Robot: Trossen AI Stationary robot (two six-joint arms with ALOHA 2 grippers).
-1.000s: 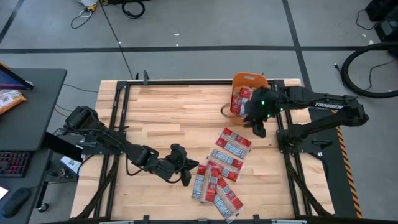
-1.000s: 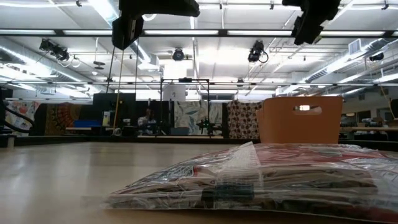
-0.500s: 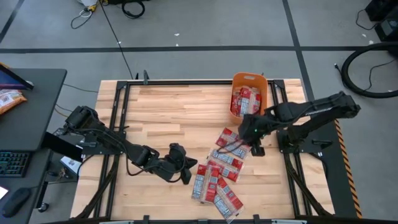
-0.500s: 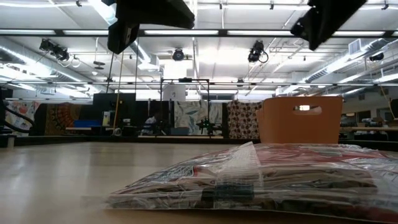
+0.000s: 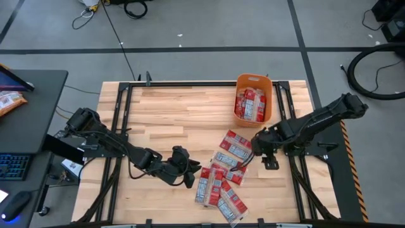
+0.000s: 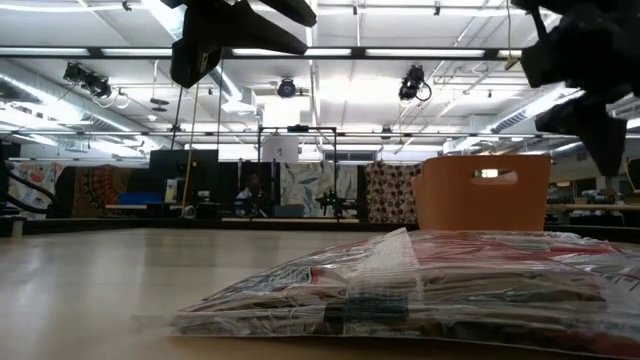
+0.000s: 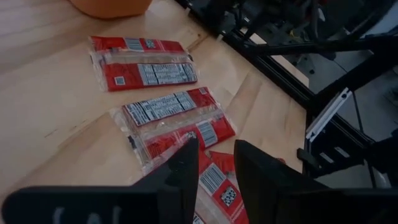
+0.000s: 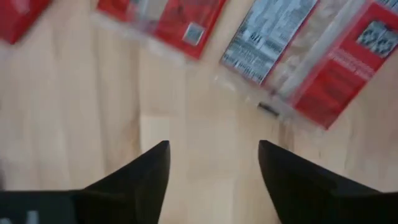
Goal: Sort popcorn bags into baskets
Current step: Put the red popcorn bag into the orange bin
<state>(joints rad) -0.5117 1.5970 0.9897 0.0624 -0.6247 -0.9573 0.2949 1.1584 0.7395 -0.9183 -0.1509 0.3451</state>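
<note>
Several red popcorn bags with white label panels lie flat on the wooden table, near its right front: one (image 5: 238,146) farthest back, others (image 5: 218,190) nearer the front edge. The orange basket (image 5: 254,98) stands at the far right with some bags (image 5: 250,103) inside. My right gripper (image 5: 261,152) hangs open just right of the loose bags; its wrist view shows bare wood between the fingers (image 8: 214,162) and bags (image 8: 292,56) beyond. My left gripper (image 5: 188,174) is now partly open left of the pile, fingers (image 7: 216,168) apart above a bag (image 7: 165,115), touching nothing.
Bare wood (image 5: 171,114) fills the table's left and middle. Black frame rails (image 5: 292,171) run along the right edge beside my right arm. A desk with a keyboard and an orange snack bag (image 5: 9,101) stands off the table to the left.
My right gripper has left the place above the basket, swung toward the table's near edge and sunk low, tipping its fingers downward, and now hangs beside the loose bags. The bags and the basket have stayed where they were.
</note>
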